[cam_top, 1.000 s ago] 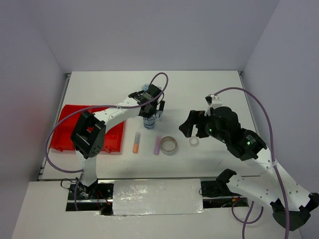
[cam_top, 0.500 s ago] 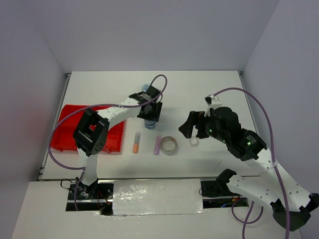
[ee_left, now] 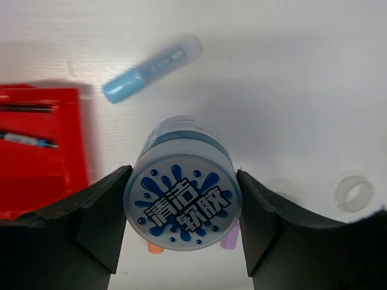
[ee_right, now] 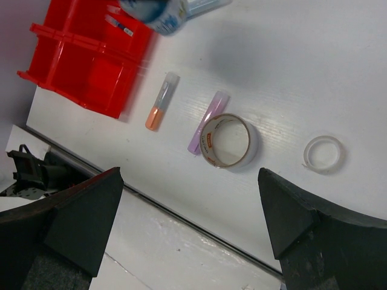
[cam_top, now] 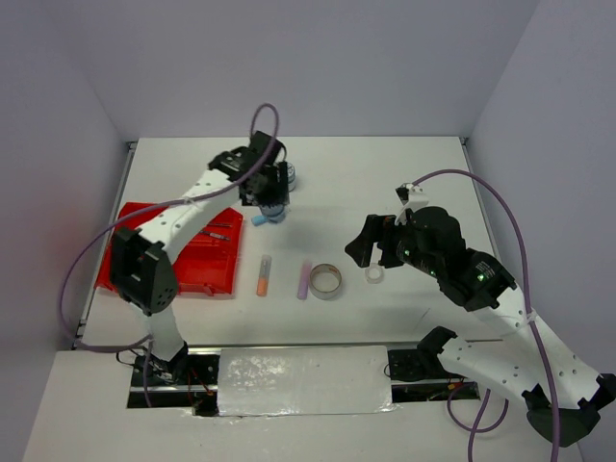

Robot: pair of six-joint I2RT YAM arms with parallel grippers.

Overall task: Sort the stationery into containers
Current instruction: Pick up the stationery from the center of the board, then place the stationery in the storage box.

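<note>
My left gripper (ee_left: pixel 181 205) is shut on a round blue-patterned tub (ee_left: pixel 181 202) and holds it above the table; in the top view the left gripper (cam_top: pixel 269 191) mostly hides the tub. A light-blue stick (ee_left: pixel 151 67) lies below it (cam_top: pixel 265 218). A second tub (cam_top: pixel 289 177) stands just right of the gripper. The red tray (cam_top: pixel 192 260) holds a red pen (ee_left: pixel 27 107) and a teal pen (ee_left: pixel 27 140). My right gripper (ee_right: pixel 188 181) is open and empty, above the orange stick (ee_right: pixel 160 110), lilac stick (ee_right: pixel 208 121), grey tape ring (ee_right: pixel 230 141) and clear tape ring (ee_right: pixel 323 152).
The red tray (ee_right: pixel 91 54) sits at the table's left side, its near compartments showing bare. The orange stick (cam_top: pixel 263 274), lilac stick (cam_top: pixel 304 280), grey ring (cam_top: pixel 325 280) and clear ring (cam_top: pixel 374 274) lie in a row near the front edge.
My left gripper has lifted the tub and carried it back and to the left, uncovering the light-blue stick. The right arm has not moved.
</note>
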